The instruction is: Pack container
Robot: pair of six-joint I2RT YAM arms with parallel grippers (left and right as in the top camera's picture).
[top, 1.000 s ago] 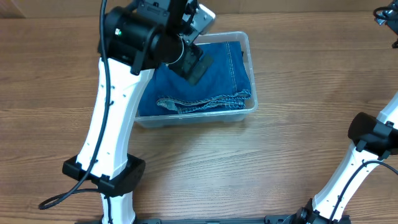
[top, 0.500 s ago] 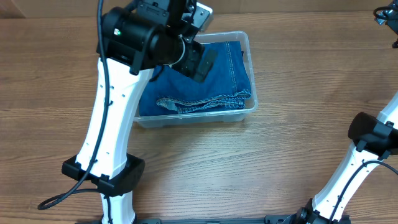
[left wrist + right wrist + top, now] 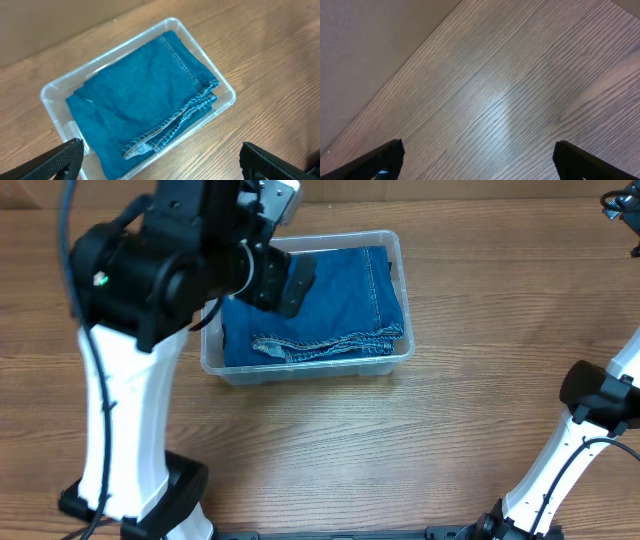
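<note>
Where the overhead view looks down, the container (image 3: 310, 368) sits on the wooden tabletop (image 3: 460, 430), left of centre toward the far edge. Folded blue denim (image 3: 345, 300) lies flat inside it, stitched hem along the near side. The left end effector (image 3: 285, 283) hangs over the container's far-left part; its spread is not readable from this angle. The right arm (image 3: 575, 445) stands at the near right, well apart from the container. In the left wrist view, the left end effector (image 3: 165, 165) is spread wide, its dark fingers (image 3: 60, 157) at either lower corner, holding nothing. The container (image 3: 227, 97) lies below with the denim (image 3: 140, 100) filling it. In the right wrist view, the right end effector (image 3: 485, 162) is spread wide and empty over bare tabletop (image 3: 510, 100).
</note>
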